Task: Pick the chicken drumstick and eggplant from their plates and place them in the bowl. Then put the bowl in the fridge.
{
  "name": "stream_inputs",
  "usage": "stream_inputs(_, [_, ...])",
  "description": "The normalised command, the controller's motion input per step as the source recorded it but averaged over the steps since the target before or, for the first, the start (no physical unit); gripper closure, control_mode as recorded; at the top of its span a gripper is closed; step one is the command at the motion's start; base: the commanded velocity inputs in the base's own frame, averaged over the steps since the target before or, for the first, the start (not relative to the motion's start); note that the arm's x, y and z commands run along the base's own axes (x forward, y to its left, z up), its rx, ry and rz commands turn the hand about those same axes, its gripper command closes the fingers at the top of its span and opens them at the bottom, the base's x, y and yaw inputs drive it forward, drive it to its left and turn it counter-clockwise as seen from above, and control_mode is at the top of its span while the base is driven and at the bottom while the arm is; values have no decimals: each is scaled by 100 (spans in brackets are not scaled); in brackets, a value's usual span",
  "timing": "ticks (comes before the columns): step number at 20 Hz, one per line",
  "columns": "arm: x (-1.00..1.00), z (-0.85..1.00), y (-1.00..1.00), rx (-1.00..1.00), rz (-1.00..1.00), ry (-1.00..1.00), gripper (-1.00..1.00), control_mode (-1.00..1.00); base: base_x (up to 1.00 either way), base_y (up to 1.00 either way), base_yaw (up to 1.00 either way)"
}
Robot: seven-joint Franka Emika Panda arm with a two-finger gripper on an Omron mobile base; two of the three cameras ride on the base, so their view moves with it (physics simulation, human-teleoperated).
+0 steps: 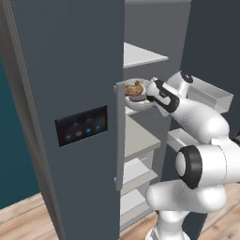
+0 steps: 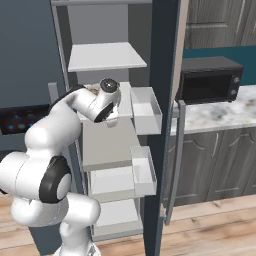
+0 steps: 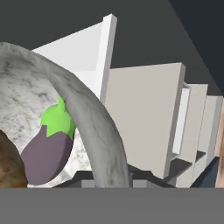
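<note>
The open fridge (image 1: 70, 70) stands in front of me, with white shelves (image 2: 107, 57) inside. My gripper (image 1: 151, 95) is shut on the rim of the pale speckled bowl (image 1: 140, 104), holding it inside the fridge just above a middle shelf (image 1: 140, 136). In the bowl lie the golden-brown chicken drumstick (image 1: 134, 88) and the purple eggplant (image 1: 137, 98). The hand view shows the bowl's rim (image 3: 89, 116) running between my gripper's (image 3: 111, 178) jaws, with the eggplant (image 3: 46, 155) and the edge of the drumstick (image 3: 8, 166) inside the bowl. The plates are out of view.
The fridge's left door carries a black panel with blue lights (image 1: 82, 125) and a long silver handle (image 1: 120, 136). White bins (image 2: 146, 112) hang on the open right door (image 2: 165, 100). A black oven (image 2: 210, 80) sits on the marble counter (image 2: 220, 114) at right.
</note>
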Motion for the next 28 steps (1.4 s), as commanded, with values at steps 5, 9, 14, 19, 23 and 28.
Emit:
stream_inputs(5, [41,-2,7,1,-1,0,100,-100,0,0,0])
stream_inputs(9, [37,0,0,2,-4,4,100,-100,0,0,0])
stream_inputs(14, [21,-9,0,4,-4,11,100,-100,0,0,0])
stream_inputs(19, [19,-7,0,3,0,4,100,-100,0,0,0])
stream_inputs(23, [23,-4,0,3,0,0,100,-100,0,0,0])
stream_inputs(28, [23,-19,0,0,0,0,100,-100,0,0,0])
